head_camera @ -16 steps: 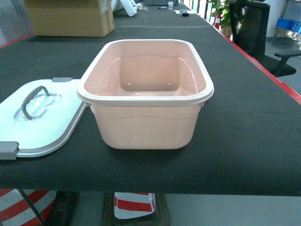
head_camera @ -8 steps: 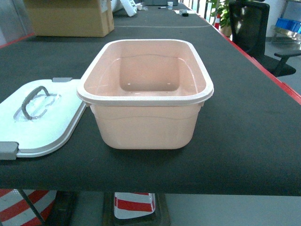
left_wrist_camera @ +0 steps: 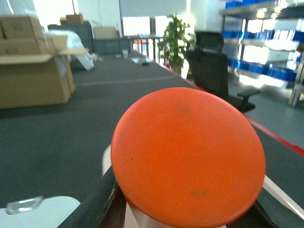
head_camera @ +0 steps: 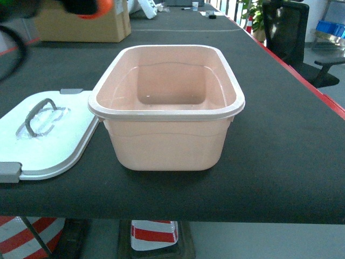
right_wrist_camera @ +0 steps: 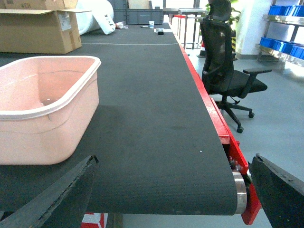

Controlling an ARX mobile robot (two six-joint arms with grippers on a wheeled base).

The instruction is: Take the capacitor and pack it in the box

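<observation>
**Head view: open box on the belt, orange disc at upper left**

At the far left, a white lid (head_camera: pixel 46 137) with a grey handle (head_camera: pixel 39 116) is laid flat on the black belt surface (head_camera: pixel 280 140), its edge just beside the box (head_camera: pixel 167 108). The pale pink box is positioned upright at centre, uncovered. At the upper left, a blurred orange disc, the capacitor (left_wrist_camera: pixel 187 159), is seen in the left gripper (head_camera: pixel 81 6); in the left wrist view it fills the frame between the dark fingers (left_wrist_camera: pixel 95 204), which are opening around it. In the right wrist view, the right gripper (right_wrist_camera: pixel 166 194) is spread wide, with the box to its left and an office chair (right_wrist_camera: pixel 228 71) beyond the red belt edge.
</observation>
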